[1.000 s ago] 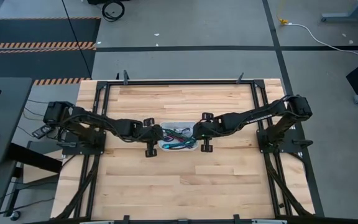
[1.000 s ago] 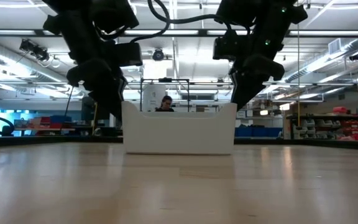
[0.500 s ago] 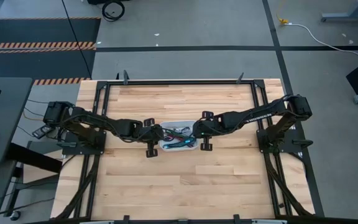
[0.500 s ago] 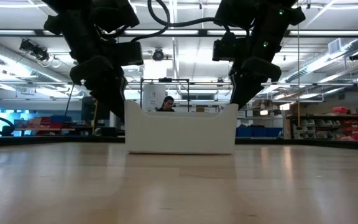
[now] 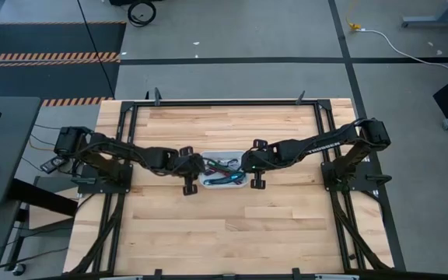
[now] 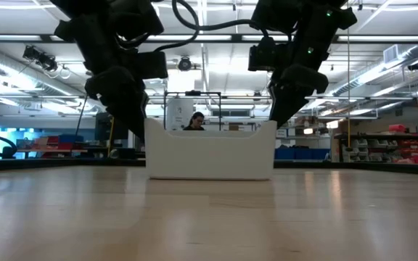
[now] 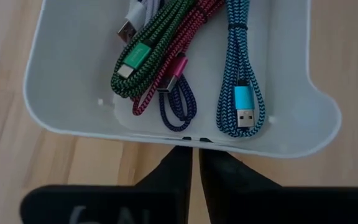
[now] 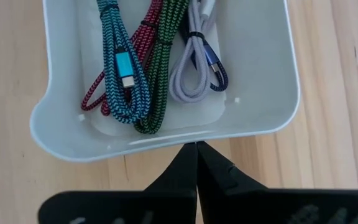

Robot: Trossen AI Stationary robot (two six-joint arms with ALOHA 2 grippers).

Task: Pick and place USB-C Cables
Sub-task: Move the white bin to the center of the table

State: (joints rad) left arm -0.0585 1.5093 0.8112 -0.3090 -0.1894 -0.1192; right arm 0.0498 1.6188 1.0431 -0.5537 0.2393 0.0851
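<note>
A white tray (image 5: 225, 185) stands at the middle of the table and holds several folded USB-C cables. In the left wrist view these are the green (image 7: 145, 53), dark red (image 7: 174, 62), purple (image 7: 179, 107) and teal (image 7: 241, 93) cables. The pale grey cable (image 8: 191, 68) shows in the right wrist view. My left gripper (image 5: 200, 168) is shut at the tray's left end. My right gripper (image 5: 246, 166) is shut at the tray's right end. No cable is held. My left gripper's shut fingertips (image 7: 182, 155) stand against the outer wall of the tray's left end (image 7: 194, 142), coming down from the table's left; I cannot tell whether they touch it. My right gripper's shut fingertips (image 8: 188, 155) stand against the tray's right end wall (image 8: 194, 138), coming from the right; I cannot tell whether they touch it.
The tray (image 6: 209, 152) stands flat on the wooden table top (image 5: 224, 233), with bare wood toward the near and far edges. A black frame (image 5: 224, 102) runs round the table. A person (image 6: 194, 120) shows far behind the tray in the room.
The tray and my left gripper have hardly moved.
</note>
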